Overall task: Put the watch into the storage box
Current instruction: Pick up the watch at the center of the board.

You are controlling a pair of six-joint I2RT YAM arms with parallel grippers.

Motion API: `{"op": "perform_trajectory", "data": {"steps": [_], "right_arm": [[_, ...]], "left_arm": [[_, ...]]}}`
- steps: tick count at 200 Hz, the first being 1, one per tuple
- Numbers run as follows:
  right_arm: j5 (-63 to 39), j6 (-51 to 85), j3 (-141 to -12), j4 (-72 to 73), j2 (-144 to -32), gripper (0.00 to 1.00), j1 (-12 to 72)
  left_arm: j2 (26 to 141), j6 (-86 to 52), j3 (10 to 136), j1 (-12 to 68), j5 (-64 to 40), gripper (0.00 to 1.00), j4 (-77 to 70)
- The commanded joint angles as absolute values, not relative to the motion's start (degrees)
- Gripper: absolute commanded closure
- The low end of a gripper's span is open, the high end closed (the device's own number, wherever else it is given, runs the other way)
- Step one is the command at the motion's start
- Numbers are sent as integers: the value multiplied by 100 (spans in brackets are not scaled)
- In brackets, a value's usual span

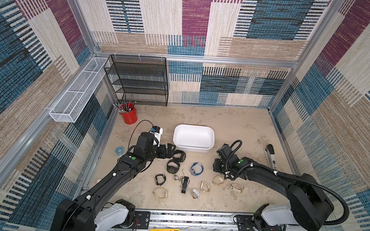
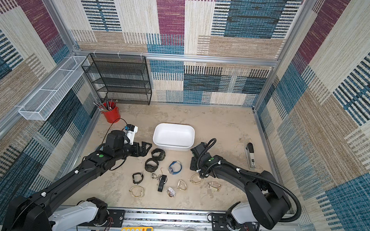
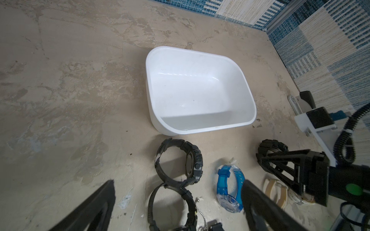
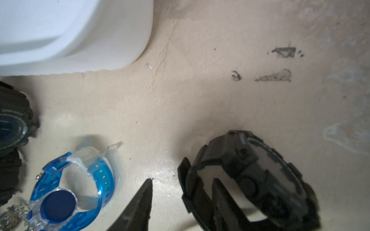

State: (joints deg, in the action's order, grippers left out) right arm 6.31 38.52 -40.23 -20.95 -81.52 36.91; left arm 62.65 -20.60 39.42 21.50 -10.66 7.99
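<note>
Mottled beige tabletop (image 1: pixel 234 124); glossy rounded storage box (image 1: pixel 190 148); chunky black watch (image 4: pixel 250 160).

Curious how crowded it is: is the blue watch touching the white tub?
Apart. The right wrist view shows bare table between the blue watch and the storage box.

The storage box (image 1: pixel 191 148) stands open upward, with bare floor (image 1: pixel 234 124) behind it and to its right — a wide way in. In front, watches (image 1: pixel 173 167) crowd the floor; the left gripper (image 1: pixel 171 151) and right gripper (image 4: pixel 182 181) flank its near corners. Red cup (image 1: pixel 129 116) and black mesh rack (image 1: pixel 141 79) stand back left.
</note>
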Motion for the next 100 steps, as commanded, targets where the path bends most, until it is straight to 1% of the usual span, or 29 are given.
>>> {"op": "perform_trajectory", "data": {"steps": [1, 28, 58, 77, 100], "right_arm": [[868, 3910, -4071, -1772, -8313, 55, 3700], [937, 3924, -4072, -1686, -8538, 60, 3698], [995, 3913, -4052, -1592, -8619, 70, 3700], [1070, 3853, -4088, -1595, -8656, 78, 3700], [1134, 3784, -4166, -1636, -8705, 94, 3700]], "left_arm": [[6271, -2091, 3920, 2153, -1090, 1, 729], [6284, -2109, 3902, 2153, -1090, 2, 729], [6319, -2118, 3920, 2157, -1107, 2, 763], [6345, -2120, 3937, 2160, -1142, 3, 782], [6337, -2061, 4025, 2162, -1178, 3, 924]]}}
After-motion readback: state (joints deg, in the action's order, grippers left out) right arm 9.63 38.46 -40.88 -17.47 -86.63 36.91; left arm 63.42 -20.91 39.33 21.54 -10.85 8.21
